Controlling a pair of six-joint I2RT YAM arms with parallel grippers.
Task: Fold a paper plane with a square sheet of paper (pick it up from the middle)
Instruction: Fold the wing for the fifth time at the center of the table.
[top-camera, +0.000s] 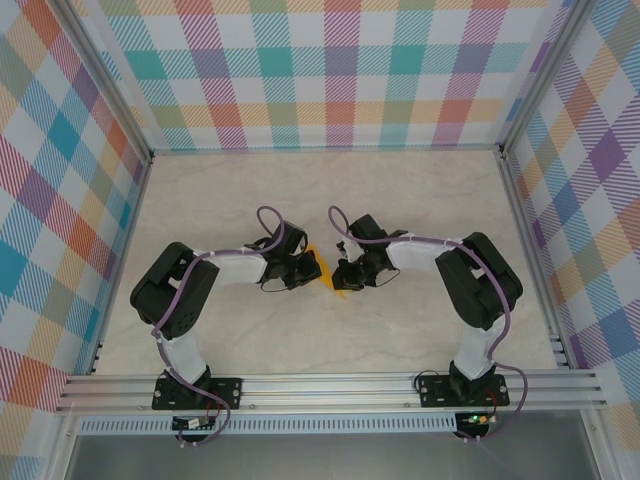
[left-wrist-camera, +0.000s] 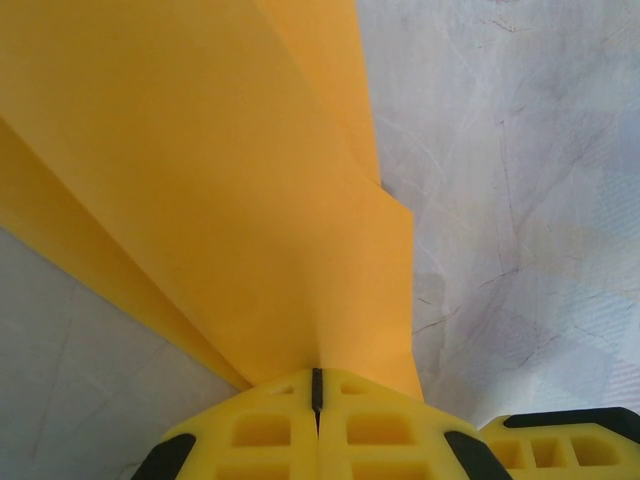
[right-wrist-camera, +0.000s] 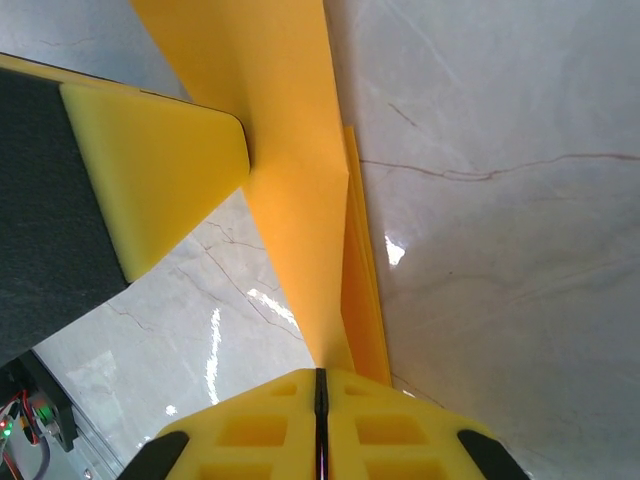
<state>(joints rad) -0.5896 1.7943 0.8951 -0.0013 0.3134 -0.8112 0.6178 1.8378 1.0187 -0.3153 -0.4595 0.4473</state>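
- Top external view has both black arms bent inward over the pale marble-patterned table (top-camera: 420, 200). The left gripper (top-camera: 303, 270) and the right gripper (top-camera: 348, 272) sit near each other at mid-table, with the thin orange-yellow folded sheet of paper (top-camera: 322, 268) between them.
- From the left wrist, the left gripper (left-wrist-camera: 317, 385) has its yellow fingertips pressed together on the paper. The sheet (left-wrist-camera: 220, 200) fans away from that pinch in several overlapping layers, raised off the table.
- From the right wrist, the right gripper (right-wrist-camera: 320, 385) is likewise pinched onto the paper (right-wrist-camera: 290, 170), which narrows toward its jaws. A yellow foam pad (right-wrist-camera: 160, 170), apparently the left gripper's finger, touches the sheet further along.
- Done so far, as I judge it: the paper is not a flat square. Stacked flaps, long straight creases and a narrow tapering outline suggest the folding is well advanced.
- From above the paper is small and mostly hidden by the grippers, so I cannot tell whether a sharp nose or a clean centre crease has formed.
- Probably left to do: pressing the last creases flat, shaping the wings, and releasing a finished dart onto the table.
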